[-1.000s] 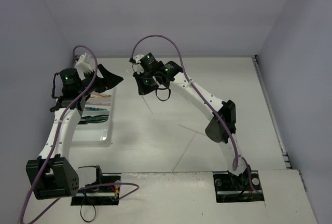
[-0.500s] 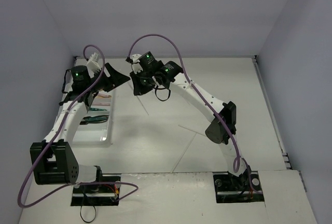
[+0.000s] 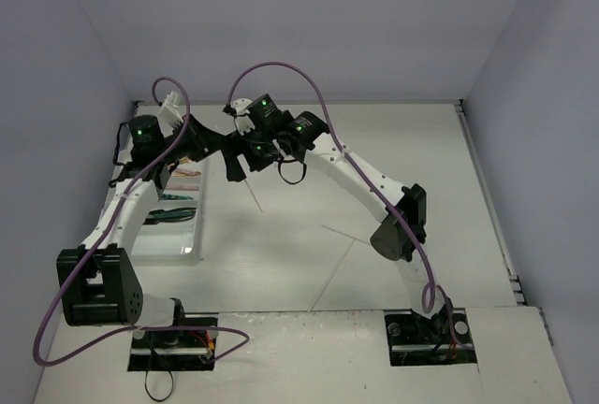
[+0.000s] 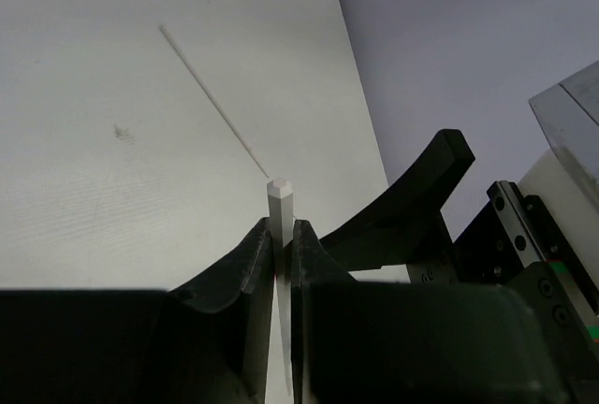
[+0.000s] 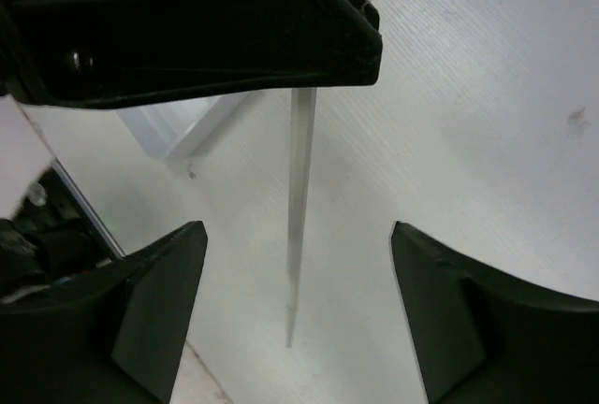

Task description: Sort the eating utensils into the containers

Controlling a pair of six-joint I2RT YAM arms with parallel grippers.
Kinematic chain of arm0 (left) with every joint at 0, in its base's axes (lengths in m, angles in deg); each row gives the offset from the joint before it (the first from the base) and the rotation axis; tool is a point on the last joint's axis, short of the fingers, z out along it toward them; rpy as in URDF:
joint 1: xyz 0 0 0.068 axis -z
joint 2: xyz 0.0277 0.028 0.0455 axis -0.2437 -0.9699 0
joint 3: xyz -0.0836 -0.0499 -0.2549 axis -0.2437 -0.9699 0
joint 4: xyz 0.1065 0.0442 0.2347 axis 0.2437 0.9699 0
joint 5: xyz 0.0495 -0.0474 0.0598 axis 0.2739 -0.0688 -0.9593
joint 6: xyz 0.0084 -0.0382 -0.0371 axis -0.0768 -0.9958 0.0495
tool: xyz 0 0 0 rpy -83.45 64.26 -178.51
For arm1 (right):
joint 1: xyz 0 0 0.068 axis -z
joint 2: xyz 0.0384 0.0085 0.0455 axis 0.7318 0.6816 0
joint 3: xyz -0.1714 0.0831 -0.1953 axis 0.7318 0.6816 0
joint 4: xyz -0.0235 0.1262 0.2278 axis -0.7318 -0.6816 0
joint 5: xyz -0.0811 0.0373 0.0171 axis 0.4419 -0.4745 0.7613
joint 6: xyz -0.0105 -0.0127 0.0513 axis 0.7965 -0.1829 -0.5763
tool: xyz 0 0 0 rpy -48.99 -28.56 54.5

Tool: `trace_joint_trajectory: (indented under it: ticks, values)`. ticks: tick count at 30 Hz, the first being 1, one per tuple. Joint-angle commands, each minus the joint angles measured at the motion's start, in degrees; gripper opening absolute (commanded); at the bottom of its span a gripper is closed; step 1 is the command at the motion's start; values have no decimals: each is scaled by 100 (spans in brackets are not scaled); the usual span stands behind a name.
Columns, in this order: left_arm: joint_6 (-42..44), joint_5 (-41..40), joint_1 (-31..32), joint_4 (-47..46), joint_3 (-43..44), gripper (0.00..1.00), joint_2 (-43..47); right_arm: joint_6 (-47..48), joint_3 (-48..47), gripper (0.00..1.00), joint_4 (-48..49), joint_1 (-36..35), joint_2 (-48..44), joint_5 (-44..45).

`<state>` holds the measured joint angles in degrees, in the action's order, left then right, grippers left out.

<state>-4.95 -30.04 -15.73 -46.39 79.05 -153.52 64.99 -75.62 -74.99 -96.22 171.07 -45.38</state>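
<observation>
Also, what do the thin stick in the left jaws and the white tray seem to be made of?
The stick: probably pale plastic, perhaps wood. It looks smooth, matte and off-white, with a faceted end. The tray: likely moulded white plastic, going by its even, smooth, slightly shiny surface, though it is too small to be sure.

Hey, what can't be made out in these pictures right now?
Tray contents, top view: left arm covers part; utensils too small to name.
Pale stick lower end, left wrist view: hidden between left gripper fingers.
Its upper end, right wrist view: behind that gripper.
</observation>
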Motion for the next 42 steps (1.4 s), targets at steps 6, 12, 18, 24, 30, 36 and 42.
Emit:
trace_joint_trajectory:
  ticks: [6,12,18,24,30,36,42]
  values:
    - [5657,644,-251,4392,2321,0,44,-97,377,94,236,330,-1047,442]
    - [9426,-178,-203,7973,3552,0,-267,-77,1110,92,253,803,-1343,534]
    - [12060,-1020,-136,9407,2973,0,-64,-14,1502,90,245,991,-1409,668]
    - [13235,-1450,-168,9692,1806,0,122,-6,1677,87,250,994,-1367,615]
    - [14182,-1737,-336,9425,1038,0,200,-2,1646,85,245,990,-1324,589]
    - [14857,-1911,-582,9201,799,0,5,-19,1646,84,245,981,-1313,563]
    - [15395,-2104,-922,9150,811,0,-281,-16,1652,84,236,981,-1302,566]
